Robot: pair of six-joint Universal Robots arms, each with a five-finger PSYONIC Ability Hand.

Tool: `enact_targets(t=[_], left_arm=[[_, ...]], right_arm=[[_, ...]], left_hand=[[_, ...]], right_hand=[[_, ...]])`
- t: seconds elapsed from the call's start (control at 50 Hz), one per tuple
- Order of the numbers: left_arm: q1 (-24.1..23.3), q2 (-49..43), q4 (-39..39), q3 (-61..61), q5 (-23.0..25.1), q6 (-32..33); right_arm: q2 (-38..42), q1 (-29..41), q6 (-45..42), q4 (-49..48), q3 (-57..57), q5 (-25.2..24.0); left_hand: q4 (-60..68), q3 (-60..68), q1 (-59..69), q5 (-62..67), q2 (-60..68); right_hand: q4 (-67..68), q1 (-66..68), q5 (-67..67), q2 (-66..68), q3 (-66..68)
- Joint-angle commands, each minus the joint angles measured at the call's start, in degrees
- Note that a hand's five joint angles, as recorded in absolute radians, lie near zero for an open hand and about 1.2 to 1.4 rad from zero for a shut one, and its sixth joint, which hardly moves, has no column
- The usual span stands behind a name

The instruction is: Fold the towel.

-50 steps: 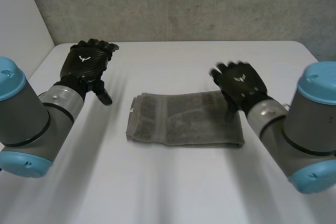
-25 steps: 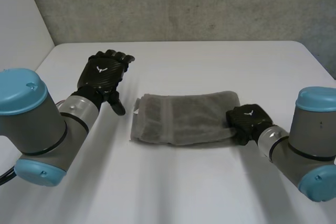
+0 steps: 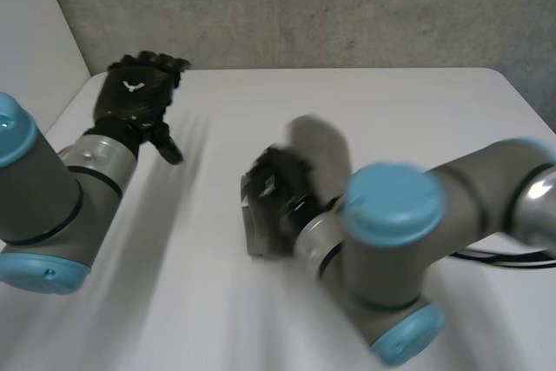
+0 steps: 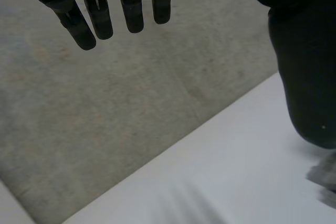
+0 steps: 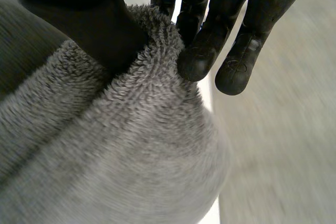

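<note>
"Grey terry between thumb and fingers is what my right hand (image 5: 207, 30) has. It pinches a rolled edge of the towel (image 5: 131, 156), thumb on one side of the fold, fingertips on the other."

"Where does the towel sit?"

"About the middle of the table (image 3: 417, 102), well in from every edge. In the head view, part of it lies flat beneath my right hand and part stands up above the hand (too smeared for me to say which corner that is)."

"Which step do you make it?"

"The fold-over, I'd say. One end is lifted over the rest and not yet laid down, so I reckon this fold is about half done."

"And the other hand?"

"My left hand (image 3: 135, 102) is raised near the table's far left corner, well apart from the towel, fingers straight and spread, holding nothing. Its wrist view puts a scrap of the towel beyond the thumb."

"Next?"

"I'd bring the pinched edge down onto the towel's left end, line the edges up, then let go and press the crease flat. The risk, as I see it, is the plush bunching under my hand instead of lying in a clean layer."
</note>
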Motion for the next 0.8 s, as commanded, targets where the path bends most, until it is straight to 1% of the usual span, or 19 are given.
enact_targets(t=[0.02, 0.04, 0.06, 0.08, 0.14, 0.18, 0.2, 0.24, 0.26, 0.3, 0.34, 0.36, 0.4, 0.46, 0.54, 0.58, 0.62, 0.72, 0.8], left_arm=[[0.84, 1.32, 0.0, -0.76, -1.44, -1.49], [0.84, 1.32, 0.0, -0.76, -1.44, -1.5], [0.84, 1.32, 0.0, -0.94, -1.44, -1.58], [0.75, 1.06, 0.0, -0.94, -1.44, -1.67], [0.49, 0.97, 0.0, -0.85, -1.35, -1.94], [0.05, 0.71, 0.0, -0.41, -1.44, -2.72], [0.05, 0.71, 0.0, -0.41, -1.44, -2.73], [-0.13, 0.62, 0.09, 0.2, -1.44, -4.56], [-0.13, 0.62, 0.09, 0.2, -1.44, -4.57], [-1.35, 0.01, 0.09, 1.34, -1.44, -7.02], [-2.23, -0.78, 0.09, 2.22, -1.53, -8.25], [-2.24, -0.79, 0.09, 2.23, -1.53, -8.26], [-4.51, -2.97, -0.35, 3.97, -1.88, -10.54], [-6.79, -5.78, -0.7, 5.73, -2.14, -12.21], [-9.52, -9.38, -1.58, 7.58, -2.75, -12.74], [-10.94, -11.34, -2.2, 8.64, -3.29, -12.75], [-13.12, -15.97, -3.95, 10.91, -4.77, -12.83], [-14.8, -22.48, -7.11, 14.34, -7.58, -12.75], [-15.59, -25.49, -8.26, 15.23, -8.03, -12.31]], right_arm=[[5.14, 3.89, -3.87, -0.87, 0.0, -0.9], [5.14, 3.89, -3.86, -0.88, 0.0, -0.89], [4.97, 3.89, -2.91, -1.66, 0.08, 0.5], [4.18, 3.72, -1.16, -2.89, 0.43, 1.99], [2.24, 3.01, 1.85, -4.13, 1.14, 3.06], [-3.62, 0.48, 10.76, -5.79, 4.28, 3.42], [-3.65, 0.46, 10.81, -5.8, 4.3, 3.41], [-9.25, -1.81, 21.66, -6.68, 7.54, 2.19], [-9.27, -1.82, 21.71, -6.68, 7.55, 2.18], [-13.38, -4.97, 31.86, -6.59, 9.31, 0.87], [-14.88, -7.16, 36.52, -6.07, 9.75, 0.87], [-14.9, -7.18, 36.57, -6.06, 9.75, 0.87], [-16.04, -11.56, 43.74, -4.23, 9.93, 0.78], [-16.04, -14.64, 48.24, 0.85, 8.79, -0.01], [-14.91, -16.93, 50.27, 5.78, 7.04, -2.2], [-13.05, -17.82, 50.89, 7.91, 5.88, -3.44], [-8.33, -18.35, 52.55, 10.97, 3.09, -5.54], [-2.61, -18.61, 53.97, 14.58, -0.26, -6.6], [0.57, -18.61, 53.44, 15.2, -1.5, -7.05]], left_hand=[[-3.9, -2.91, -4.36, -11.66, -3.55], [-3.9, -2.91, -4.36, -11.66, -3.55], [-3.9, -2.91, -4.36, -11.66, -3.55], [-3.9, -2.91, -4.36, -11.66, -3.55], [-3.9, -2.91, -4.36, -11.66, -3.55], [-3.74, -2.74, -4.2, -11.49, -3.39], [-3.74, -2.74, -4.19, -11.49, -3.38], [-3.57, -2.57, -4.03, -11.33, -3.22], [-3.57, -2.57, -4.03, -11.33, -3.22], [-3.4, -2.4, -3.86, -11.16, -3.05], [-3.23, -2.24, -3.69, -10.99, -2.88], [-3.23, -2.23, -3.69, -10.99, -2.88], [-2.9, -1.9, -3.35, -10.65, -2.54], [-2.73, -1.73, -3.19, -10.49, -2.38], [-2.73, -1.73, -3.18, -10.48, -2.37], [-2.73, -1.73, -3.18, -10.48, -2.37], [-2.73, -1.73, -3.18, -10.48, -2.37], [-2.73, -1.73, -3.18, -10.48, -2.37], [-2.73, -1.73, -3.18, -10.48, -2.37]], right_hand=[[-30.33, -28.53, -30.39, -27.18, -30.54], [-30.59, -28.78, -30.64, -27.44, -30.8], [-53.9, -52.1, -53.96, -50.75, -54.11], [-59.8, -57.99, -59.85, -56.65, -60.01], [-61.87, -60.07, -61.93, -58.73, -62.09], [-66.67, -64.86, -66.73, -63.52, -66.88], [-66.67, -64.86, -66.73, -63.52, -66.88], [-66.67, -64.86, -66.73, -63.52, -66.88], [-66.67, -64.86, -66.73, -63.52, -66.88], [-66.67, -64.86, -66.73, -63.52, -66.88], [-66.67, -64.86, -66.73, -63.52, -66.88], [-66.67, -64.86, -66.73, -63.52, -66.88], [-66.67, -64.86, -66.73, -63.52, -66.88], [-66.67, -64.86, -66.73, -63.52, -66.88], [-66.67, -64.86, -66.73, -63.52, -66.88], [-66.67, -64.86, -66.73, -63.52, -66.88], [-66.67, -64.86, -66.73, -63.52, -66.88], [-66.67, -64.86, -66.73, -63.52, -66.88], [-66.67, -64.86, -66.73, -63.52, -66.88]])
